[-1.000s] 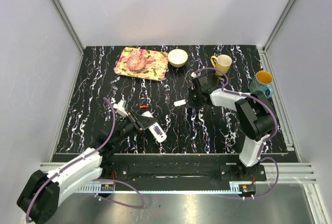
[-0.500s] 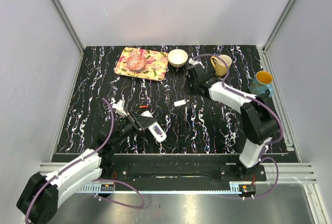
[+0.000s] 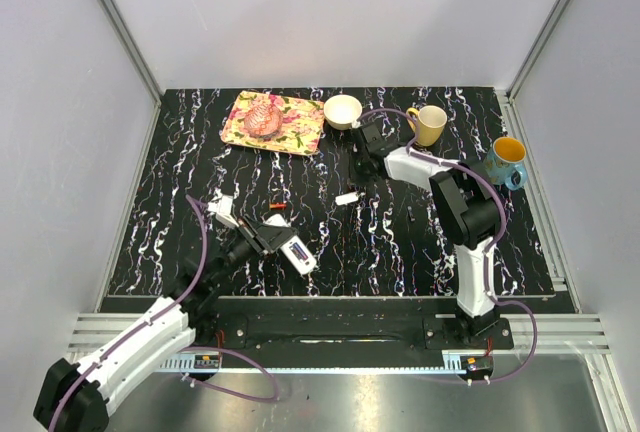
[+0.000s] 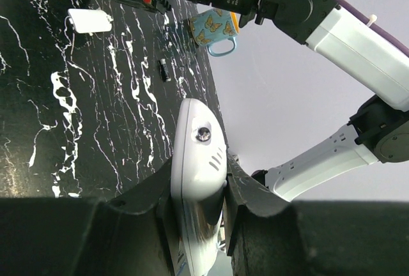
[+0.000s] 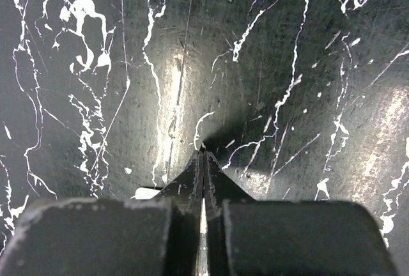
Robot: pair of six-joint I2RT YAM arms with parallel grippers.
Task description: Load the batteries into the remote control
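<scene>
L hand (image 4: 199, 186) gripped the remote control (image 4: 200, 151) at front-left of worktop (image 3: 180, 162). R hand (image 5: 202, 154) was pinched fully together, nothing in it, near bowl (image 3: 343, 111). Reddish battery (image 3: 275, 208) lay just behind remote; dark battery (image 3: 410, 214) lay well apart, by R arm.

No writing, label or number is legible anywhere

White remote control (image 4: 199, 161), black white-veined table (image 3: 180, 182).

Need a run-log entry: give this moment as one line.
left gripper: shut on slim white plastic remote control | right gripper: shut, empty
</scene>
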